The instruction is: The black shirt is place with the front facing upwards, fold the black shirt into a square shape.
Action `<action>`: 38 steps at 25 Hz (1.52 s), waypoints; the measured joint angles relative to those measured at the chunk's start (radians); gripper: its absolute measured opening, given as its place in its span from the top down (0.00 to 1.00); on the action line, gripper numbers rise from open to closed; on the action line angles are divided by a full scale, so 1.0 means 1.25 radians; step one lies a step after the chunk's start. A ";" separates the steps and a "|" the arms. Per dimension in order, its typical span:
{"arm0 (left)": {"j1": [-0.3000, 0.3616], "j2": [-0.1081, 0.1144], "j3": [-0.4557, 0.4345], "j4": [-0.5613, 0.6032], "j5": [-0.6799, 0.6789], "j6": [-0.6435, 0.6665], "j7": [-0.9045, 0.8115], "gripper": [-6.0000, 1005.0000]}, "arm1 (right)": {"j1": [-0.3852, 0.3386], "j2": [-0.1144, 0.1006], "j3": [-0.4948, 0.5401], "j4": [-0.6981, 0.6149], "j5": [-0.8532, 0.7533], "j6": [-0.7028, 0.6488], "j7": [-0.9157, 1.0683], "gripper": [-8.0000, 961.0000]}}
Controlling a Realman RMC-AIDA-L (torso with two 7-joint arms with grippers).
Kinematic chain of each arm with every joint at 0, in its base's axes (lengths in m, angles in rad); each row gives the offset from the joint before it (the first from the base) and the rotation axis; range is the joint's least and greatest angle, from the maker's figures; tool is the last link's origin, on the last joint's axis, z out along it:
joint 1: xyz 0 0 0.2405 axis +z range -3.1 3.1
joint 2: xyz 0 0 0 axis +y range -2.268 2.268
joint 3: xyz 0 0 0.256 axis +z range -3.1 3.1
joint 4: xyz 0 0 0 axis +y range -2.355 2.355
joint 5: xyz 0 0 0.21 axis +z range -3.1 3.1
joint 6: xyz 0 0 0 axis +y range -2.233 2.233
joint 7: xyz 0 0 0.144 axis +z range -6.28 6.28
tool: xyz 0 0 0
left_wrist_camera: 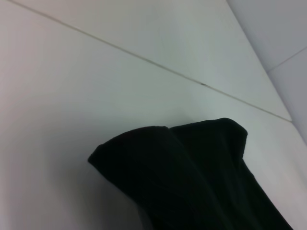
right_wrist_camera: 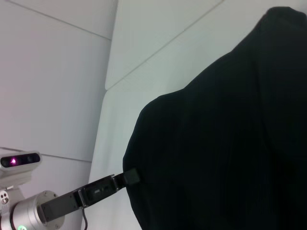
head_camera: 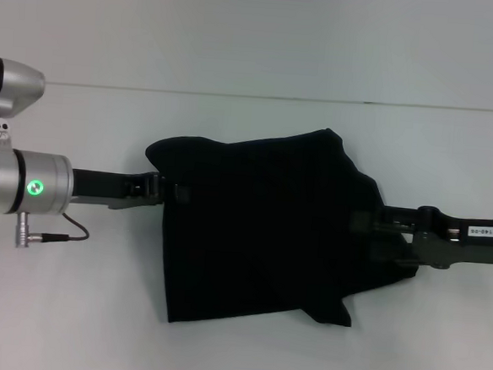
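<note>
1. The left gripper [head_camera: 177, 192] meets the left edge of the black shirt [head_camera: 260, 228]; its jaws are clamped on the dark cloth.
2. The right gripper [head_camera: 378, 220] reaches into the shirt's right edge from the opposite side, and its jaws are hidden.
3. The shirt lies mid-tabletop [head_camera: 235, 353] as a bunched, partly folded block, far corners raised and uneven, one flap trailing at the near right; no lettering shows.
4. Risk, as a judgement: if either side slips or the arms move unevenly, the fold could land skewed and spoil the square, since the cloth already lies lopsided on the table.
5. Loose fabric could also snag on a gripper when it draws away.
</note>
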 joint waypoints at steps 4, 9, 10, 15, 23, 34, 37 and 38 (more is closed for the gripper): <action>0.009 0.005 -0.007 0.022 0.005 -0.005 0.014 0.88 | 0.014 0.004 -0.001 0.015 0.001 0.005 0.018 0.05; 0.013 0.007 -0.009 0.039 -0.003 -0.033 0.036 0.88 | 0.018 0.010 -0.001 0.027 0.002 0.016 0.039 0.06; 0.011 0.006 -0.009 0.038 -0.004 -0.041 0.040 0.88 | 0.019 0.010 0.000 0.032 0.003 0.017 0.039 0.06; 0.010 -0.003 -0.009 0.034 -0.017 -0.061 0.049 0.88 | 0.025 0.026 0.000 0.036 0.004 0.033 0.039 0.07; 0.035 -0.011 -0.009 0.037 -0.098 -0.063 0.106 0.87 | 0.042 0.051 -0.043 0.037 0.000 0.078 0.030 0.08; 0.093 -0.024 -0.012 0.094 -0.161 -0.082 0.149 0.56 | 0.045 0.075 -0.081 0.036 0.000 0.125 0.019 0.10; 0.099 -0.024 -0.030 0.099 -0.164 -0.072 0.166 0.43 | 0.046 0.084 -0.104 0.036 0.000 0.138 0.018 0.11; 0.101 -0.024 -0.035 0.099 -0.168 -0.066 0.174 0.39 | 0.046 0.086 -0.111 0.036 0.000 0.141 0.018 0.11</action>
